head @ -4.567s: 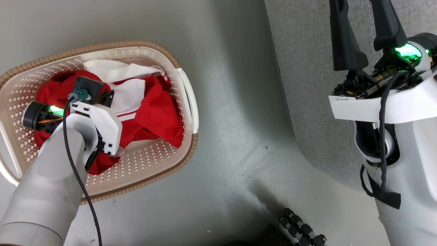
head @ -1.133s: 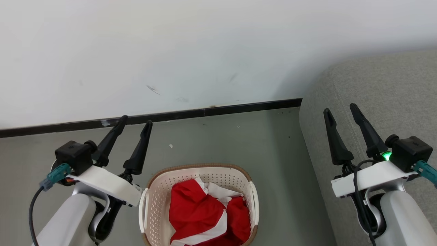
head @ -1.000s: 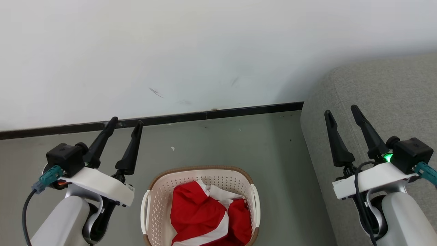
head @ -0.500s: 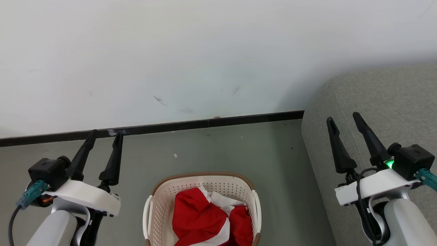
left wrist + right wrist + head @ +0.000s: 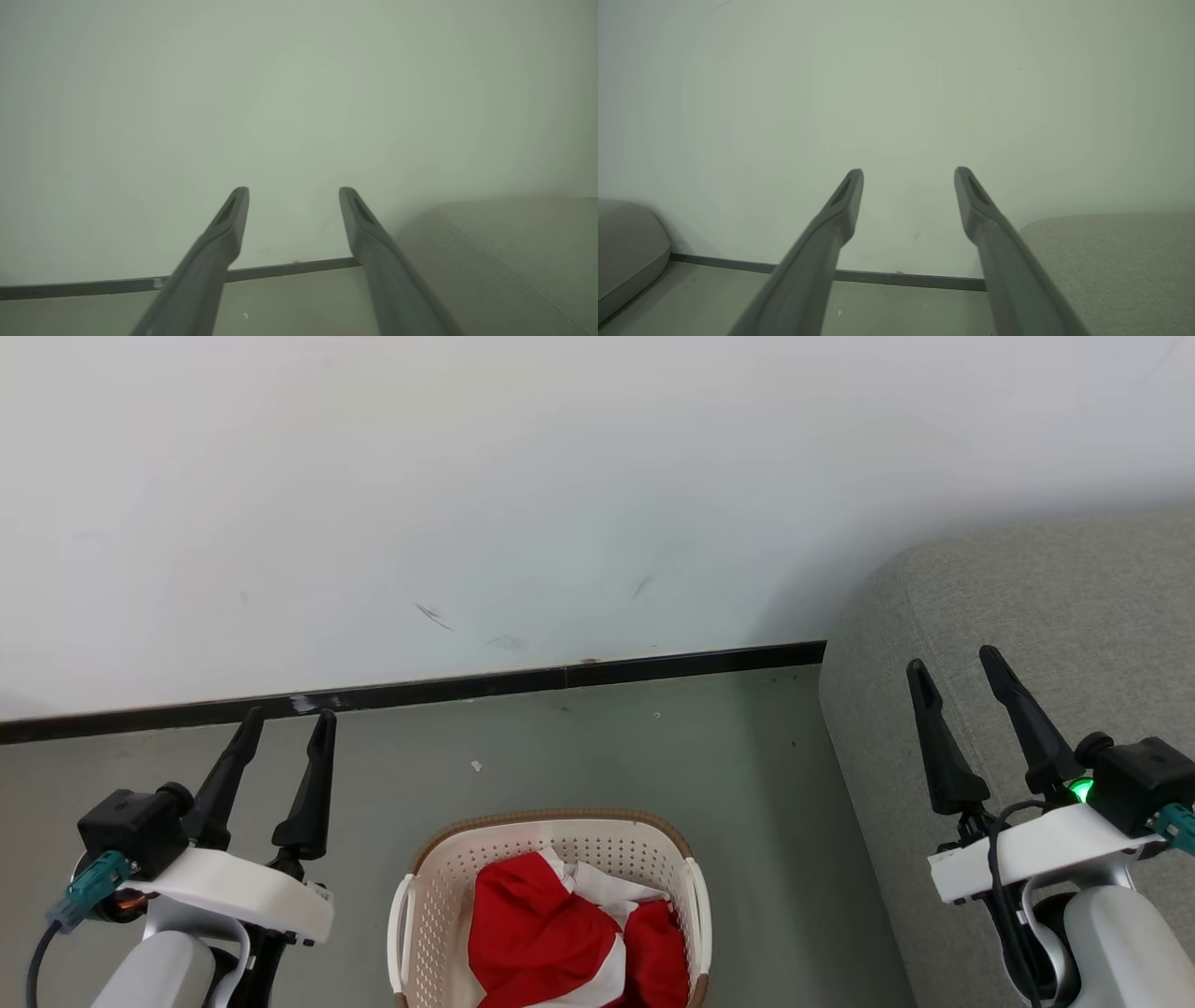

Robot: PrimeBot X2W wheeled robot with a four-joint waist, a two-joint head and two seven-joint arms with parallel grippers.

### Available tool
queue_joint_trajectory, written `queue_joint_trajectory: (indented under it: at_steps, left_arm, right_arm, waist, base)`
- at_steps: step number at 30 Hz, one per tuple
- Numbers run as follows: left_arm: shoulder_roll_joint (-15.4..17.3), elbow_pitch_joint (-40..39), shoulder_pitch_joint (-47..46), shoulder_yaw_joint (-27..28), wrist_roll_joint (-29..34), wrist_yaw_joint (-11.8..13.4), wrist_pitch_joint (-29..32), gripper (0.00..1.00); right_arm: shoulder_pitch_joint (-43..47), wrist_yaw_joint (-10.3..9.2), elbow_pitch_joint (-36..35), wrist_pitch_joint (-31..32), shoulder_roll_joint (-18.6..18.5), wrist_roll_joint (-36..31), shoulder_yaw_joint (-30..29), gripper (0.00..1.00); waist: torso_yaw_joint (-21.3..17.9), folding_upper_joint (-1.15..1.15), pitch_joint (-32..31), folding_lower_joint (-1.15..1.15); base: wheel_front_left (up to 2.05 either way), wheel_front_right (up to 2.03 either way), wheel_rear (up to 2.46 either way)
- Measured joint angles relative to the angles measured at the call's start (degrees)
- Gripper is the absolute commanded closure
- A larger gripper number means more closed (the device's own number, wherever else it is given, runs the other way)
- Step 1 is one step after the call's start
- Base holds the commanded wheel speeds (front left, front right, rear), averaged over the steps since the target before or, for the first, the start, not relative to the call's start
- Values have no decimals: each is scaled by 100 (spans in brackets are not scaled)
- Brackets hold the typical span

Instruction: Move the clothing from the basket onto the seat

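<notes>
Red clothing (image 5: 551, 943) with white panels, all crumpled up inside the oval cream basket (image 5: 439, 915): perforated plastic walls, brown woven-look rim. Basket parked on the smooth grey-green floor (image 5: 747, 784), well short of the black baseboard (image 5: 653, 665) along its far edge, apart from the seat (image 5: 1027, 616) on the right, which is grey nubby fabric with a rounded corner. Left gripper (image 5: 289, 714) and right gripper (image 5: 952, 658) both spread wide, long dark tapered fingers pinching nothing, up on either side of the basket.
</notes>
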Motion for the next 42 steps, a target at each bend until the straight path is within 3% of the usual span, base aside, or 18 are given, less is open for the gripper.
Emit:
queue_joint_trajectory:
  at_steps: [23, 42]
  left_arm:
    - [-48, 38, 260, -256, 44, -10, 87, 0]
    - [-125, 211, -63, -599, 82, -215, 441, 0]
  right_arm:
    - [216, 0, -73, 0, -42, 2, 52, 0]
    - [233, 0, -436, 0, 45, -73, -36, 0]
  waist:
    - [-67, 0, 206, 0]
    - [-214, 0, 856, 0]
  base:
    - [0, 0, 0]
    - [0, 0, 0]
